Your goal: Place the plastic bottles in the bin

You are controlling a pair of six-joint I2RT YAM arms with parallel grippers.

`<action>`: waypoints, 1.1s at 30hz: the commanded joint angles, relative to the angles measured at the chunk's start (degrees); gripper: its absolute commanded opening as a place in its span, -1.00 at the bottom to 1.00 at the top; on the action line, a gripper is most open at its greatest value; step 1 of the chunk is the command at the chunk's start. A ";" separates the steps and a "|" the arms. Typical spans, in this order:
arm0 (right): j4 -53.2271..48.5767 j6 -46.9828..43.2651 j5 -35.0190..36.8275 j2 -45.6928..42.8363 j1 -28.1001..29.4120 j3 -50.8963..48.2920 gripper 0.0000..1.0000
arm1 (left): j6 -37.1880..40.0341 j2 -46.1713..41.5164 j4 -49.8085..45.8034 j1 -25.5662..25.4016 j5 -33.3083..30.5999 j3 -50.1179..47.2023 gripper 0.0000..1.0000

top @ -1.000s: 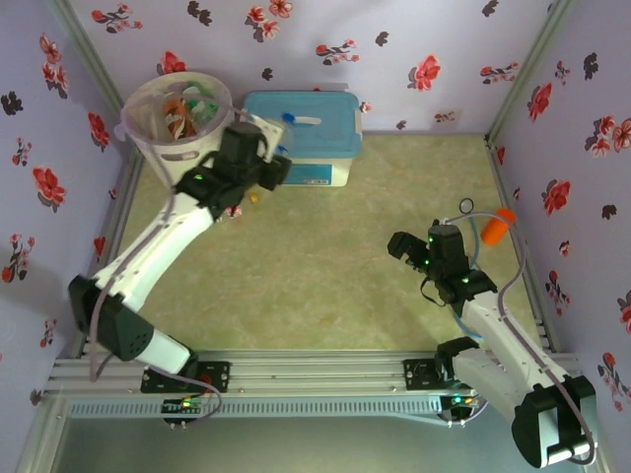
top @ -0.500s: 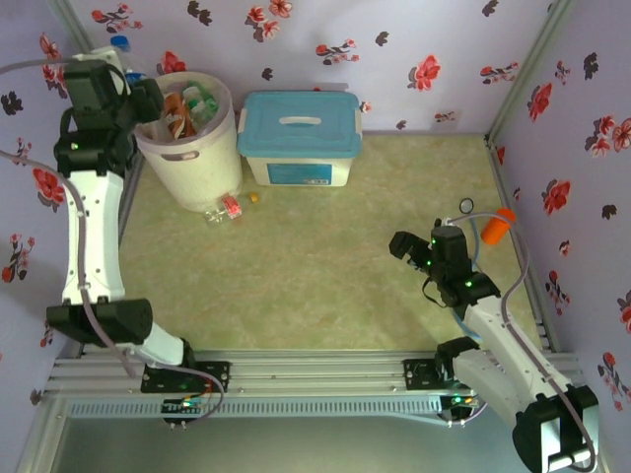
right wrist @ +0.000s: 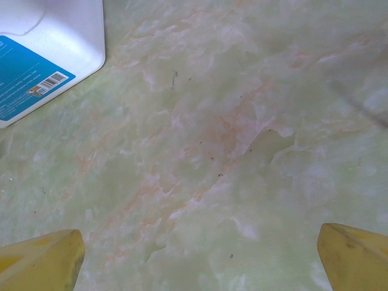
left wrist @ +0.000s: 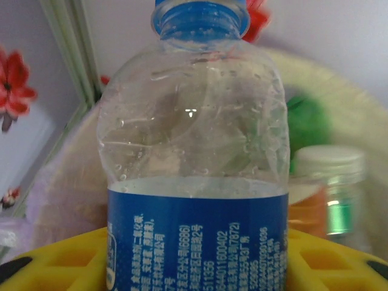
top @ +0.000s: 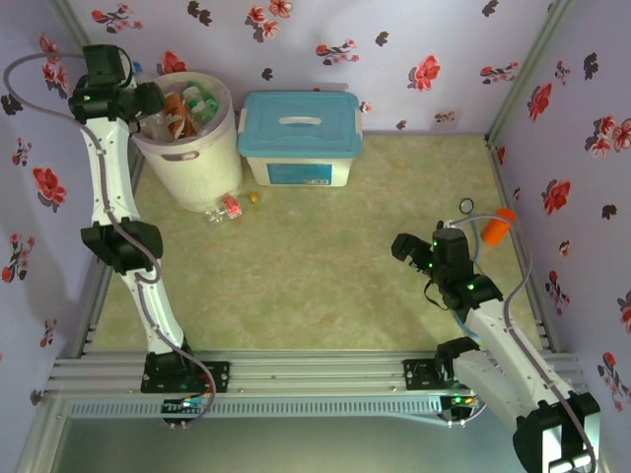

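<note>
My left gripper (left wrist: 197,267) is shut on a clear plastic bottle (left wrist: 194,133) with a blue label and blue cap, its yellow fingers (left wrist: 54,260) on either side of the label. From above, the left gripper (top: 138,94) is raised at the left rim of the round white bin (top: 192,158). Several bottles (top: 185,106) lie inside the bin, and a green one (left wrist: 309,121) and a white-capped one (left wrist: 327,182) show behind the held bottle. One red-labelled bottle (top: 226,208) lies on the floor against the bin's foot. My right gripper (top: 414,246) hangs open over bare floor at the right.
A white box with a blue lid (top: 301,138) stands right of the bin; its corner (right wrist: 54,42) shows in the right wrist view. An orange cup (top: 496,228) and a small ring (top: 465,206) lie by the right wall. Flowered walls close in three sides.
My left arm has swung from in front of the box up and around to the far left of the bin, carrying the bottle. The right arm has barely moved.
</note>
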 commanded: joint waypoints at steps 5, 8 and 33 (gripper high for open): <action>0.43 -1.23 1.43 1.58 0.03 -0.01 0.98 | 3.73 -2.70 -0.76 0.32 -0.36 -4.92 -0.22; 1.01 -1.08 1.30 2.31 0.06 -0.09 0.98 | 4.95 -3.35 -0.44 0.30 -0.39 -5.74 0.27; 2.42 -0.57 0.55 3.05 0.09 -0.62 0.98 | 9.60 -5.22 9.33 -3.76 -7.74 -11.99 -0.10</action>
